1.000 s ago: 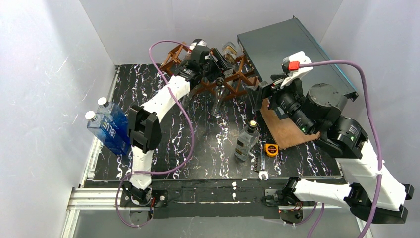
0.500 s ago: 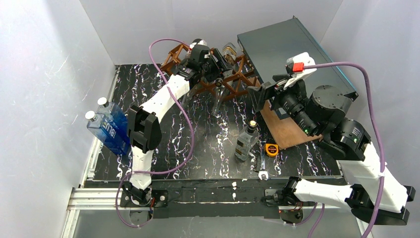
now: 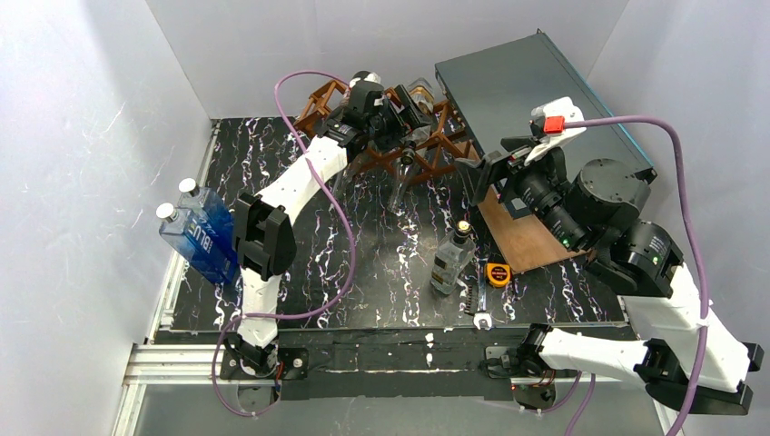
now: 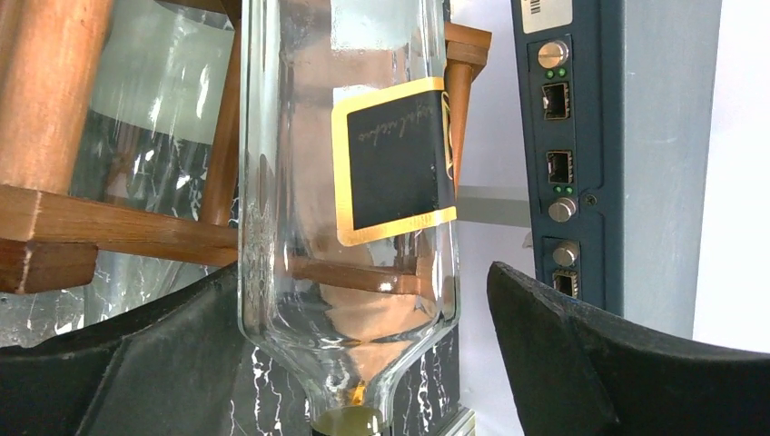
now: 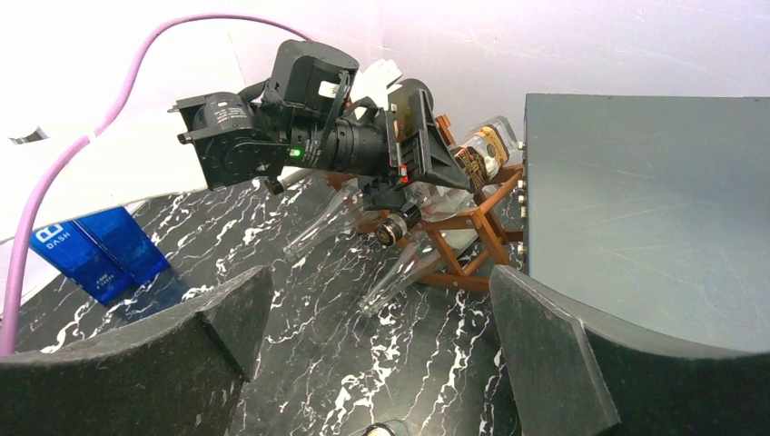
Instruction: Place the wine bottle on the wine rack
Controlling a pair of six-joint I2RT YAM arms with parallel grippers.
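The wine bottle is clear glass with a black, gold-edged label. It lies on the reddish-brown bars of the wine rack, neck toward the camera. My left gripper is open around its shoulder, and the right finger stands clear of the glass. In the top view the left gripper is at the wine rack at the back of the table, with the bottle there. My right gripper hovers open and empty right of the rack. The right wrist view shows the bottle in the rack.
Other clear bottles rest in the rack, necks sloping to the table. A clear bottle with a gold cap stands mid-table beside a tape measure. Blue bottles stand at the left edge. A dark grey panel and a brown board lie at the right.
My left gripper has opened and let go of the wine bottle, which stays on the rack. The right arm has drifted slightly to the right.
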